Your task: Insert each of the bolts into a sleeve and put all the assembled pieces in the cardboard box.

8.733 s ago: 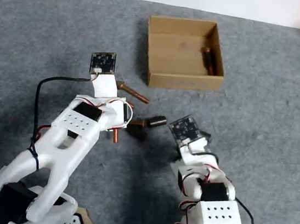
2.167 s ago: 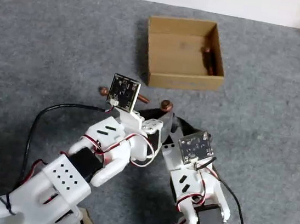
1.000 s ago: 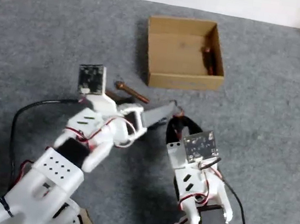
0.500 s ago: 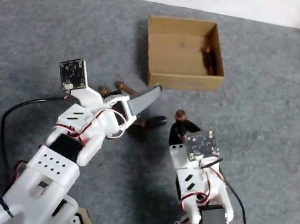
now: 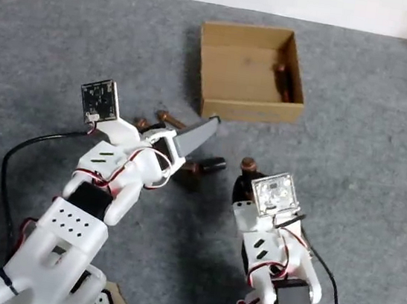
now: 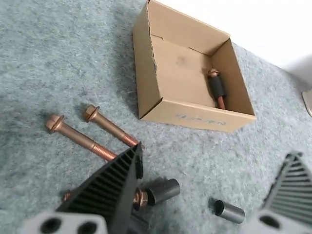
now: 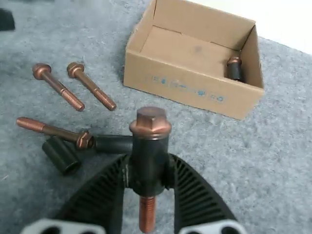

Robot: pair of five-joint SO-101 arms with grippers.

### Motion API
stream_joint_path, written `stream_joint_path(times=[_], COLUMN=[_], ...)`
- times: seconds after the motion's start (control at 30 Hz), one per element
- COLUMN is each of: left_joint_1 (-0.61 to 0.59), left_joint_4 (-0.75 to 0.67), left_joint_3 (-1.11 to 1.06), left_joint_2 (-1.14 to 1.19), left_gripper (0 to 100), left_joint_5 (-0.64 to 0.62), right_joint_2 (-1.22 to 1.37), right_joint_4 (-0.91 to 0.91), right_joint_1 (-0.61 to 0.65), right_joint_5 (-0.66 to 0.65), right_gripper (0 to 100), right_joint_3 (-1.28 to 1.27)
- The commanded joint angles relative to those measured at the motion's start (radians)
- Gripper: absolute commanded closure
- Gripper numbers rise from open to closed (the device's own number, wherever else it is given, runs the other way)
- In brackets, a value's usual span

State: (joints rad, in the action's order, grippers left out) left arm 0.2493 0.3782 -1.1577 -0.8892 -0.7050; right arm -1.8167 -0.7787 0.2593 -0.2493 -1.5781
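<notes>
The sleeved bolt (image 7: 148, 124) stood upright, head up, clamped in my right gripper (image 7: 147, 168). The box (image 7: 185, 87) lay straight ahead, well apart, one assembly (image 7: 235, 68) inside. My left gripper (image 6: 214, 151) hung wide open near loose bolts (image 6: 112, 127).

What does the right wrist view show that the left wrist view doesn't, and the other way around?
Right wrist view: the right gripper clamping an upright bolt in a sleeve. Left wrist view: the open left gripper. Both: the cardboard box holding one assembled piece, and three loose bolts beside it.
</notes>
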Motion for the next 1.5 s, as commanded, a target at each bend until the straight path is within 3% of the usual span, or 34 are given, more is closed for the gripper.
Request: stream_joint_path(times=[0.0, 0.57, 1.47], left_joint_1=[0.015, 0.012, 0.018], left_joint_4=[-0.009, -0.009, -0.012], left_joint_3=[0.004, 0.002, -0.022], left_joint_2=[-0.015, -0.015, -0.015], left_gripper=[60, 60, 60], left_joint_5=[-0.005, -0.003, 0.04], right_joint_2=[0.067, 0.74, 1.55], right_joint_4=[-0.013, 0.039, 0.051], right_joint_1=[-0.01, -0.013, -0.084], right_joint_5=[-0.008, 0.038, 0.031], right_gripper=[99.5, 99.5, 99.5], right_joint_3=[0.124, 0.641, 1.348])
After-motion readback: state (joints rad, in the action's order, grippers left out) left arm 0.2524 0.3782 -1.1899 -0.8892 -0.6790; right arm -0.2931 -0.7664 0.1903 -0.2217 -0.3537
